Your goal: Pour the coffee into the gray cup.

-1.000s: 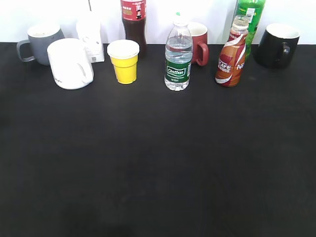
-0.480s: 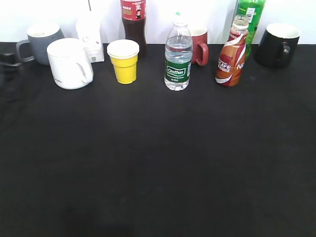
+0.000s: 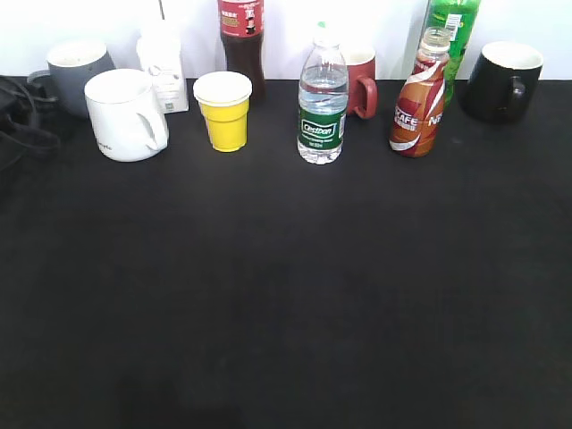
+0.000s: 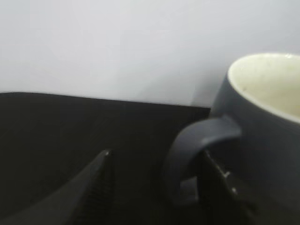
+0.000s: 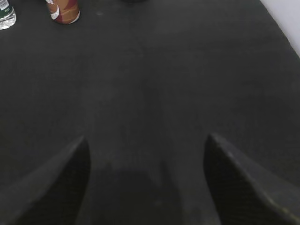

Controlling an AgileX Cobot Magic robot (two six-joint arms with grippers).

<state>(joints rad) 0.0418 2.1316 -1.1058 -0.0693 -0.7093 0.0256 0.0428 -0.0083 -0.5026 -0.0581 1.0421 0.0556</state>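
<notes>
At the far left edge of the black counter (image 3: 268,295), the left gripper (image 4: 154,183) is reaching in beside the gray cup (image 3: 79,73), its fingers spread apart with the cup's loop handle (image 4: 194,154) sitting between them; whether either pad is touching the handle cannot be told. The gray cup is standing upright near the back left corner, its pale inside showing. Just beside it, toward the front, a white mug (image 3: 127,114) is standing, with a white carton (image 3: 164,73) behind it along the back edge. Moving right, a yellow paper cup (image 3: 224,111) is sitting in front of a dark cola bottle (image 3: 242,45), and a clear water bottle (image 3: 323,105) with a green label is standing near the middle of the back edge, partly covering a red mug (image 3: 362,82). Further right, the coffee (image 3: 419,100) is standing upright in its orange-brown bottle, just in front of a green bottle (image 3: 453,36). A black mug (image 3: 502,82) is resting near the back right corner. The right gripper (image 5: 147,183) is hovering over bare counter, well apart from the coffee, its fingers released and holding nothing.
</notes>
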